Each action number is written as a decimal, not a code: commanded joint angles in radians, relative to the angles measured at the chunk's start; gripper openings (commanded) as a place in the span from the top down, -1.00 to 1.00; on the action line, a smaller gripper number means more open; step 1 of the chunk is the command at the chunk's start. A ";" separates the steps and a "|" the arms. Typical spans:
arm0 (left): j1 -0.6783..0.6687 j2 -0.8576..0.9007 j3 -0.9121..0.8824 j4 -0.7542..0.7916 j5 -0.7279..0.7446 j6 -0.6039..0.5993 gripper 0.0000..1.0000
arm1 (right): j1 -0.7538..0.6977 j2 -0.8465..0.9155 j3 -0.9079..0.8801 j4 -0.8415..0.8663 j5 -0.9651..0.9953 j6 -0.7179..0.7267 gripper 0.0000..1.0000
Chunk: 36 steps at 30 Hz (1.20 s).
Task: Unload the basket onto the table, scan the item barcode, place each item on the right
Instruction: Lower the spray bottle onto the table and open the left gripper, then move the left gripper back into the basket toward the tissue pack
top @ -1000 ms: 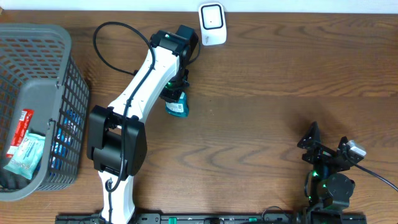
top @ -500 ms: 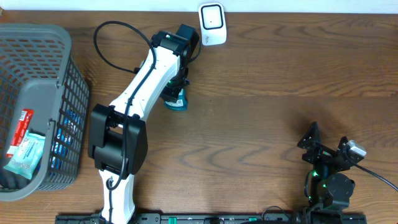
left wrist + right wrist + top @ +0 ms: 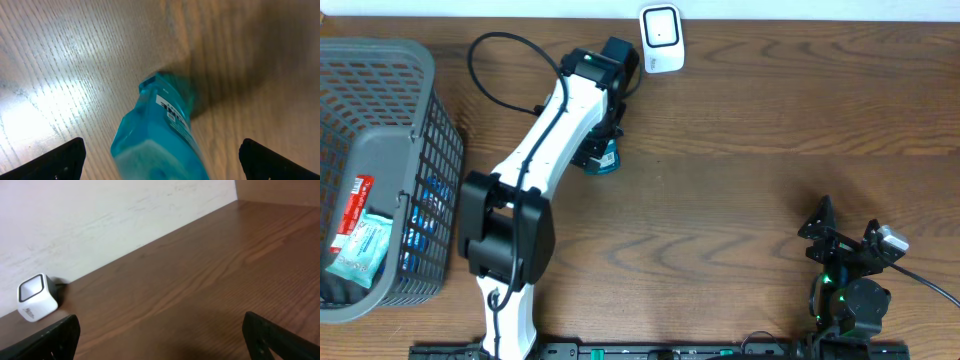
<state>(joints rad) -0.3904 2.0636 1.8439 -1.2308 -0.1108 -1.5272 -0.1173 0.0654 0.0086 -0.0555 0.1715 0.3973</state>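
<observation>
Left tool (image 3: pixel 160 152) jaws have spread wide over the last second, and the teal item (image 3: pixel 159 125) under them now sits slightly nearer the table's (image 3: pixel 750 120) far edge than before.

Left wrist view: both fingertips (image 3: pixel 65 159) sit at the frame's lower corners. Bare wood shows between each one and the item, so nothing is gripped. Item is centred between the fingers, long axis pointing away from the lens, far end meeting the wood. Near end is blurred, so can't tell if it stands or leans. White label (image 3: pixel 172 107) with dark print faces the camera.

Overhead: item pokes out from under the left arm (image 3: pixel 560 110), left of centre and toward the table's far edge. It's near the white scanner (image 3: pixel 661 38) at that edge, not touching. Grey basket (image 3: pixel 430 120) at the left edge holds a few packets (image 3: pixel 360 235).

Right tool (image 3: pixel 160 337) sits by the near edge toward the right corner, jaws fully apart, holding nothing. Its camera sees the scanner against the wall (image 3: pixel 100 220).
</observation>
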 commanded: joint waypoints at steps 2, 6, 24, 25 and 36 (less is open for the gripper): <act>0.029 -0.101 0.000 -0.008 -0.014 0.026 -0.97 | 0.014 0.002 -0.003 -0.001 0.002 -0.013 -0.99; 0.039 -0.111 0.000 -0.009 -0.014 0.042 -0.97 | 0.014 0.002 -0.003 -0.001 0.002 -0.013 -0.98; 0.250 -0.408 0.141 -0.006 -0.044 0.515 -1.00 | 0.014 0.002 -0.003 -0.001 0.002 -0.013 -0.98; 0.279 -0.444 0.148 -0.006 -0.044 0.539 -0.96 | 0.014 0.002 -0.003 -0.001 0.002 -0.013 -0.98; 0.706 -0.624 0.152 -0.055 -0.043 0.600 -0.96 | 0.014 0.002 -0.003 -0.001 0.002 -0.013 -0.99</act>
<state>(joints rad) 0.2207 1.3987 2.0003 -1.2560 -0.1413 -0.9665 -0.1173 0.0654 0.0086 -0.0555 0.1719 0.3973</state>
